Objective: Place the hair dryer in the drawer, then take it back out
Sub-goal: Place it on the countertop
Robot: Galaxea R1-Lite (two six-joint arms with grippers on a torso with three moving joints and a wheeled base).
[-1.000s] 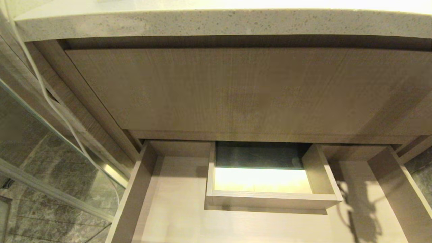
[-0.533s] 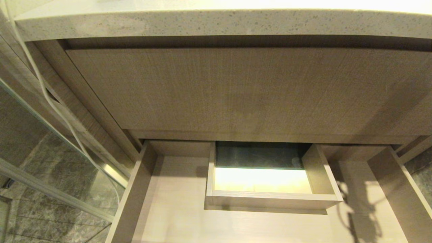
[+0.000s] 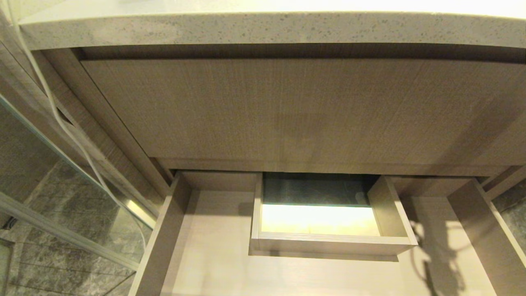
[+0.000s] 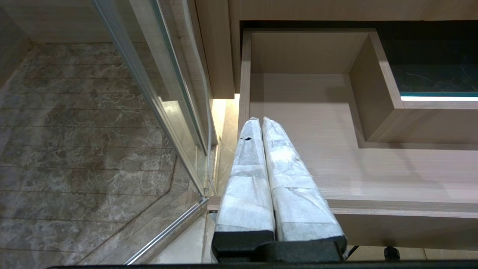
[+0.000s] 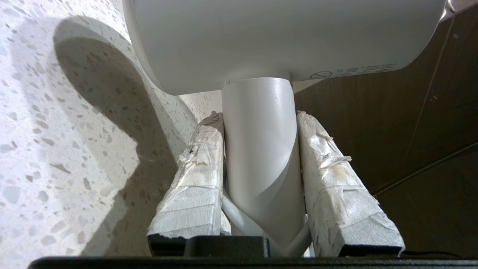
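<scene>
This looks like a bathroom. A speckled stone countertop (image 3: 263,26) tops a wood-grain vanity with an open drawer (image 3: 213,263) whose boxed cut-out (image 3: 328,242) suits a sink's pipework. Beside it a glass shower screen (image 4: 149,93) stands on grey marble-patterned floor tiles (image 4: 74,149), and a white cord (image 3: 53,111) hangs down.

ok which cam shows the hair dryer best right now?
Right wrist view: the hair dryer fills it, handle clamped by the right gripper over the speckled countertop. Head and left wrist views show none of it.
</scene>
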